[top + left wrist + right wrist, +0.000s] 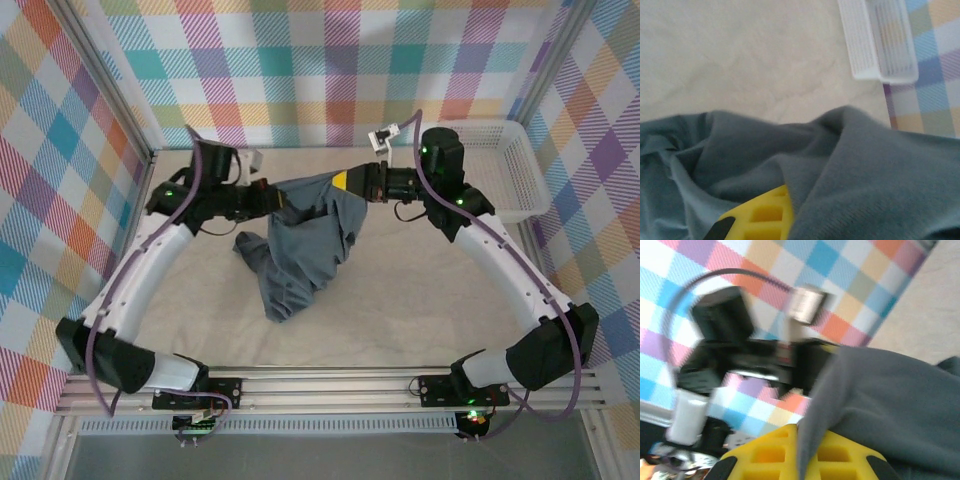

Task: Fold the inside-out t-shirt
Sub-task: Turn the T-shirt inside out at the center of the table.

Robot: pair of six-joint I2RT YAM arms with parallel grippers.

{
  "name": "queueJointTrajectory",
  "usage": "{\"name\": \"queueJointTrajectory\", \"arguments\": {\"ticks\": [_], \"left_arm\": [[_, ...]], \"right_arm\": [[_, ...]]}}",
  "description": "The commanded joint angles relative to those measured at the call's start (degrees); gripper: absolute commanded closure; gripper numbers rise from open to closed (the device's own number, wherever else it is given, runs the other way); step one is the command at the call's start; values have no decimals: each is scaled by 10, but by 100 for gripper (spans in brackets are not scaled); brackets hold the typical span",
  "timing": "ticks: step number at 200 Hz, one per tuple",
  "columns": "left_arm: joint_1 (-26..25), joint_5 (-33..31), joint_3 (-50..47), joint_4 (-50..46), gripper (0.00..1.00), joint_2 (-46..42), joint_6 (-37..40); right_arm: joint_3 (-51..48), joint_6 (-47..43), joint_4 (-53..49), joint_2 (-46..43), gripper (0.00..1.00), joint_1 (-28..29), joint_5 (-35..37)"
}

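Observation:
The slate blue-grey inside-out t-shirt (300,245) hangs bunched between my two grippers above the middle of the table, and its lower part trails down onto the cream surface. At the cloth's upper left edge, my left gripper (272,200) is shut on it. In the left wrist view one yellow finger (760,217) shows, and folds of the t-shirt (865,175) cover the other. My right gripper (350,183) is shut on the upper right edge. Seen from the right wrist, a fold of the t-shirt (880,395) is pinched between the two yellow fingers (770,455).
A white mesh basket (505,165) stands at the back right against the checked wall, and shows again as the basket (880,45) in the left wrist view. The left arm (735,355) faces the right wrist camera at close range. Checked walls enclose the table.

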Motion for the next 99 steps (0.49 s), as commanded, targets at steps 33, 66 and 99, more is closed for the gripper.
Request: {"name": "queueJointTrajectory", "arguments": {"ticks": [33,66,99], "left_arm": [[-22,-61,-44,3,43,-40,48],[-138,-218,-69,-2,35,-108,160],[-180,-171,-94,83,58,-125,135]], "right_arm": [[-16,107,83,33,100,-15,-55],[17,49,-27,46,100,-15,-43],[27,49,-35,52,100,-13,-52]]}}
